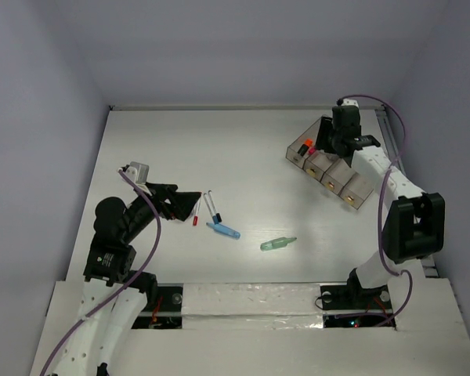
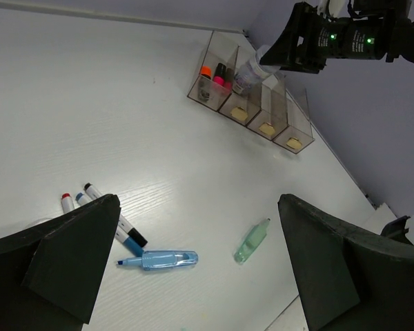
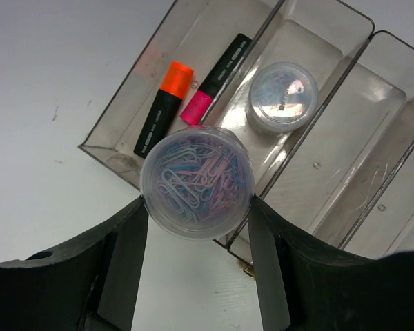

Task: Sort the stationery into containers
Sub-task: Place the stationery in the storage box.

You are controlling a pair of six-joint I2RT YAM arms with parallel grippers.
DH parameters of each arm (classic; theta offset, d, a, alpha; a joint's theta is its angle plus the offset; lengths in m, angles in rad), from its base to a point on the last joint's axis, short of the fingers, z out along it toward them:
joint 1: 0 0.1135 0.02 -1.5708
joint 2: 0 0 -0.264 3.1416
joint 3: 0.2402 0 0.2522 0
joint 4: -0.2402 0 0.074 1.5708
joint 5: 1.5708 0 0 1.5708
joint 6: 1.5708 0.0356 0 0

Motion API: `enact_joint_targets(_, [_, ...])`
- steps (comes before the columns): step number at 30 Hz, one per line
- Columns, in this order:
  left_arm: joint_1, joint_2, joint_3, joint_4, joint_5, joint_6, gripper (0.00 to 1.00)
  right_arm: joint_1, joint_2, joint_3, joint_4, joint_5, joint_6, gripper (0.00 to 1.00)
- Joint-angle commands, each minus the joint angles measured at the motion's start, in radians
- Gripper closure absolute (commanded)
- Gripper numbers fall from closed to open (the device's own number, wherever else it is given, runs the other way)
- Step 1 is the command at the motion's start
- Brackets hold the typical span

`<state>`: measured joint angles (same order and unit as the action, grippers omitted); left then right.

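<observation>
My right gripper (image 3: 196, 207) is shut on a round clear pot of paper clips (image 3: 196, 181) and holds it above the near end of the containers' first two bins (image 3: 363, 47). The first bin holds the orange highlighter (image 3: 164, 107) and the pink-black highlighter (image 3: 217, 79). The second bin holds another round pot (image 3: 283, 96). My left gripper (image 2: 196, 207) is open and empty above the table. Thin white pens (image 2: 110, 214) with red, blue and black tips, the light-blue marker (image 2: 159, 259) and the pale-green tube (image 2: 251, 241) lie on the table.
The joined tray (image 1: 352, 188) stands slanted at the back right, next to the right wall. Its two right-hand bins are empty, with small tan handles on their front faces. The pens (image 1: 207, 205), marker (image 1: 224, 229) and tube (image 1: 277, 244) lie mid-table, towards the front.
</observation>
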<state>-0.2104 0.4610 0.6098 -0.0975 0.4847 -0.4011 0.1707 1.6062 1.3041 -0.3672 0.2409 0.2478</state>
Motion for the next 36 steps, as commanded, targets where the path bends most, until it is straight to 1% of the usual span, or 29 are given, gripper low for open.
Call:
enact_joint_targets(1, [-0.004,0.004,0.002,0.036,0.008,0.004,0.01,-0.03,0.013,0.009,0.056,-0.009,0.024,0.63])
enact_joint_targets(12, [-0.004,-0.001,0.002,0.038,0.008,0.004,0.01,-0.048,0.103,0.027,0.019,-0.029,0.041,0.63])
enact_joint_targets(18, [-0.004,-0.001,0.002,0.038,0.008,0.005,0.01,-0.079,0.135,0.058,0.011,-0.055,0.045,0.63])
enact_joint_targets(24, [-0.004,0.001,0.001,0.036,0.006,0.005,0.01,-0.109,0.181,0.087,0.019,-0.048,0.054,0.62])
enact_joint_targets(33, [-0.004,0.005,0.002,0.033,0.002,0.005,0.01,-0.128,0.239,0.155,0.06,0.041,0.057,0.6])
enact_joint_targets(36, [-0.004,0.005,0.002,0.032,-0.001,0.005,0.01,-0.128,0.254,0.168,0.07,0.057,0.059,0.58])
